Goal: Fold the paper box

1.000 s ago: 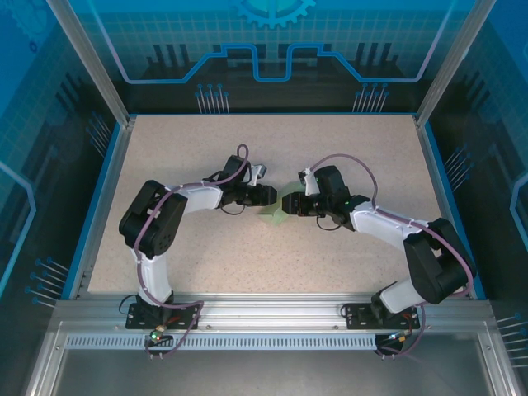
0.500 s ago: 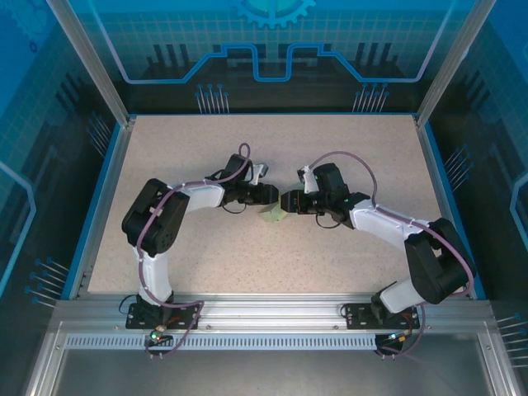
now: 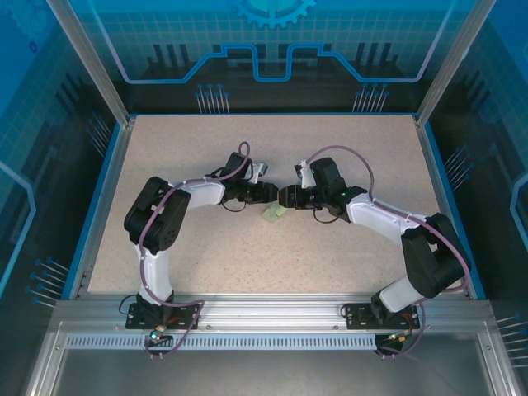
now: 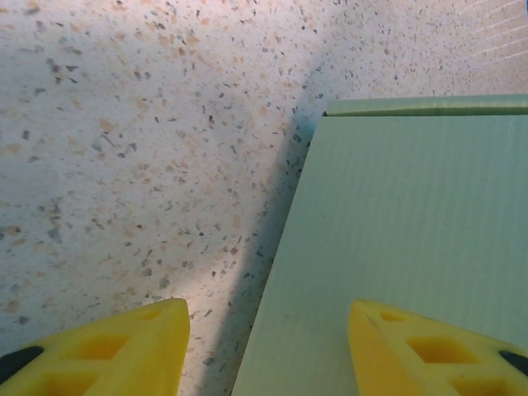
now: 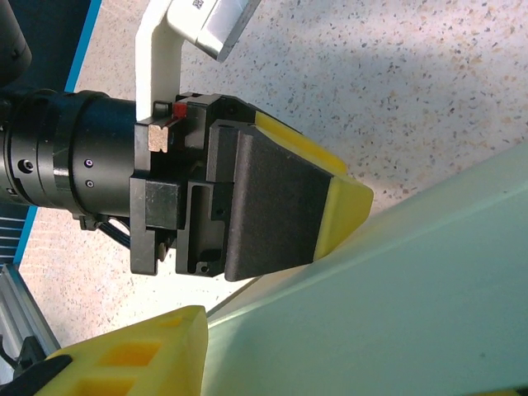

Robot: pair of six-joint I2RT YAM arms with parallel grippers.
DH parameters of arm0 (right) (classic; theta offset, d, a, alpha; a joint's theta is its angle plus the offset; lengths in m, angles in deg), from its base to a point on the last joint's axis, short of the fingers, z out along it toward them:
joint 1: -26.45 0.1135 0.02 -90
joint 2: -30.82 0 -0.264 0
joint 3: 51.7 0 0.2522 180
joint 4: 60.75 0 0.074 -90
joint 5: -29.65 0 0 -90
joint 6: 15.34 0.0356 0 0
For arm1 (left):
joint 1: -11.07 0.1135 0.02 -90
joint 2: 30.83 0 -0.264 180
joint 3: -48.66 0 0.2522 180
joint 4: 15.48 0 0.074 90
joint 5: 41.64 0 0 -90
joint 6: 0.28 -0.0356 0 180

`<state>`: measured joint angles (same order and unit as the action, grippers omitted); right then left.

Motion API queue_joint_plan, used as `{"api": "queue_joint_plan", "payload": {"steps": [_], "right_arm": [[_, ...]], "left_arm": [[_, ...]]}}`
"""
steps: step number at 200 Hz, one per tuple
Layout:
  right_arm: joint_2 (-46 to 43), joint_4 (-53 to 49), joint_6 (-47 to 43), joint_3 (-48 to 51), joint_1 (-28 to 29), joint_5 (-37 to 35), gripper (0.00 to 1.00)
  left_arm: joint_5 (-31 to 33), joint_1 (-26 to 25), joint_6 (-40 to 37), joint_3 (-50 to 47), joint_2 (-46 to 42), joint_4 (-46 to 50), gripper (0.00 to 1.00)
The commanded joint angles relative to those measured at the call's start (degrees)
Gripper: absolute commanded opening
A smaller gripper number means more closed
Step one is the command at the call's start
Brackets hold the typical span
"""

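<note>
Two robot arms meet nose to nose at the middle of a speckled table [image 3: 206, 148]. The paper box [image 3: 274, 213], small and pale mint green, sits just below where they meet.

It looks at least partly shaped, with a creased edge and a flat panel [image 4: 412, 214] in the left wrist view. Which flaps are tucked cannot be told, so closing work probably remains.

The left gripper [image 3: 268, 195] has its jaws spread, one yellow fingertip [image 5: 342, 206] touching the card and the other over bare table. The right gripper [image 3: 285, 198] has the card [image 5: 396, 297] running between its fingers, but whether it clamps cannot be told.

The grippers are nearly touching, so room there is tight. Open table lies all around, and the blue rim [image 3: 103, 206] is well apart.
</note>
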<state>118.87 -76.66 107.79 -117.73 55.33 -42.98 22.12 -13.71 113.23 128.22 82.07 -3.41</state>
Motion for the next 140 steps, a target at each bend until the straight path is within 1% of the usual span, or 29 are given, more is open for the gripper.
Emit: {"api": "queue_joint_plan", "payload": {"steps": [1, 39, 91, 106, 124, 140], "right_arm": [[2.4, -1.9, -1.7, -1.2, 1.2, -1.3, 0.44], [3.3, -2.8, -2.0, -1.7, 1.3, -2.3, 0.44], [3.9, -4.4, -2.4, -2.9, 1.8, -3.3, 0.43], [4.0, -4.6, -2.4, -3.2, 1.9, -3.4, 0.43], [4.2, -5.0, -2.4, -3.8, 2.0, -3.6, 0.43], [4.6, -5.6, -2.5, -4.5, 2.2, -3.7, 0.43]], "left_arm": [[-3.0, -0.6, -2.1, 2.1, 1.1, 2.6, 0.57], [-2.4, 1.1, -3.0, 3.4, 0.3, 3.7, 0.62], [1.1, 2.7, -4.1, 3.9, -3.5, 4.8, 0.68], [4.0, 3.0, -4.2, 2.4, -5.4, 4.4, 0.69], [8.8, 3.3, -3.5, -1.9, -9.6, 2.5, 0.71], [14.4, 3.5, -3.2, -6.6, -14.4, 1.3, 0.73]]}}
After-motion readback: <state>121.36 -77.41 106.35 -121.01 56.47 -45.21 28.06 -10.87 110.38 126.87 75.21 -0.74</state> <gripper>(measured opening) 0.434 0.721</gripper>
